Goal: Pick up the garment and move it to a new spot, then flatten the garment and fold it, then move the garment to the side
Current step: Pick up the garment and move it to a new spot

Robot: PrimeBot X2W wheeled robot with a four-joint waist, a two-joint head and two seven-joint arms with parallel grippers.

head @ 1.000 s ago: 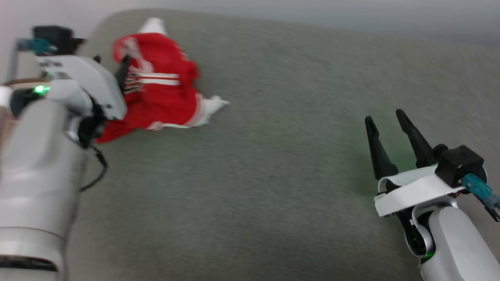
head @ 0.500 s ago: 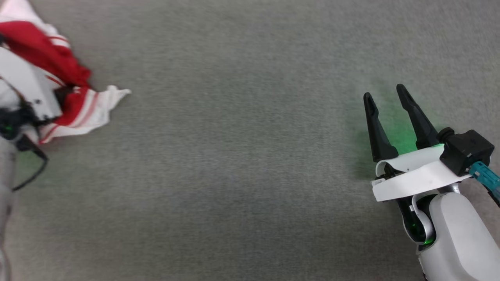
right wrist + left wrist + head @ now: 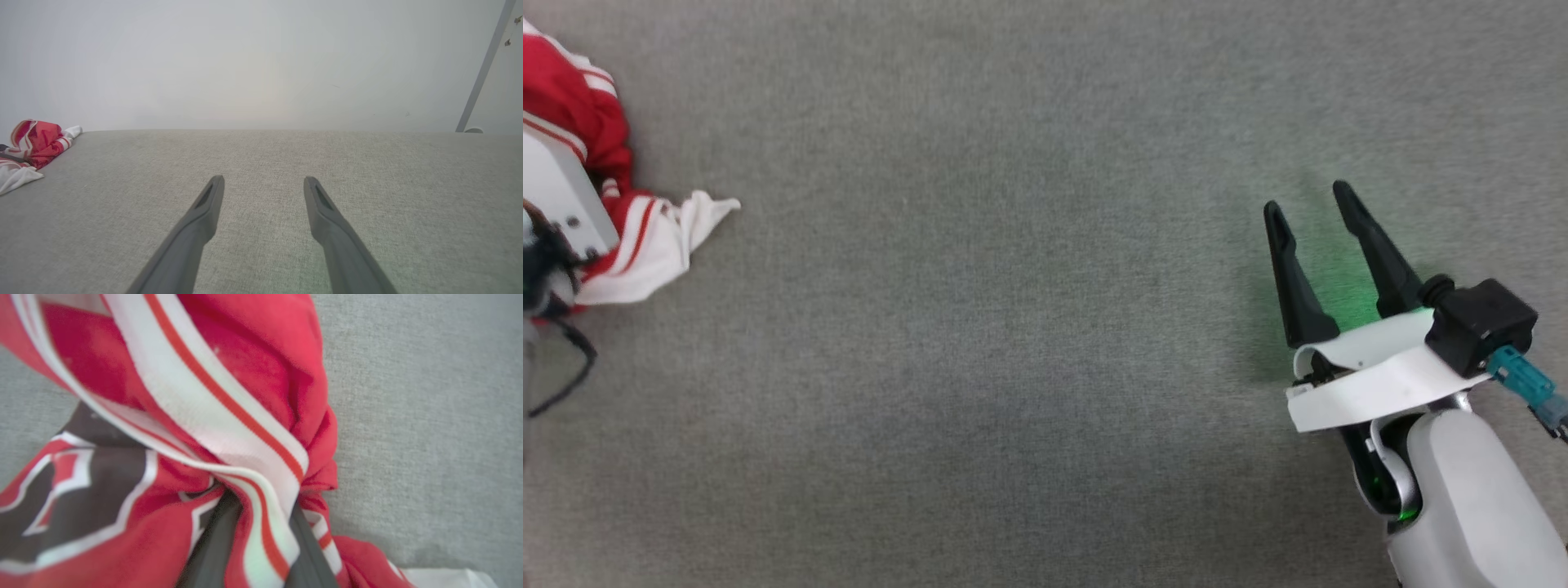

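Observation:
The garment (image 3: 572, 114), red with a white sleeve and striped trim, lies bunched at the head view's far left edge. The left arm's pale wrist plate (image 3: 556, 196) covers part of it. In the left wrist view my left gripper (image 3: 261, 502) is shut on the garment (image 3: 253, 355), with a red-and-white striped band pinched between the two dark fingers (image 3: 212, 547). Black-and-white lettering shows at the lower left of that view. My right gripper (image 3: 1307, 198) stands open over bare surface at the right, far from the cloth. The right wrist view has the garment (image 3: 36, 141) at its left edge.
A grey fabric surface (image 3: 1013, 327) spreads across the whole work area. Its far edge meets a pale wall (image 3: 261, 61) in the right wrist view. A slanted grey pole (image 3: 482, 69) stands at the far right. A black cable (image 3: 564, 384) loops from the left arm.
The head camera has swung, so the garment now sits at the picture's left edge. My left gripper has closed on the garment's striped band. The right gripper stays open.

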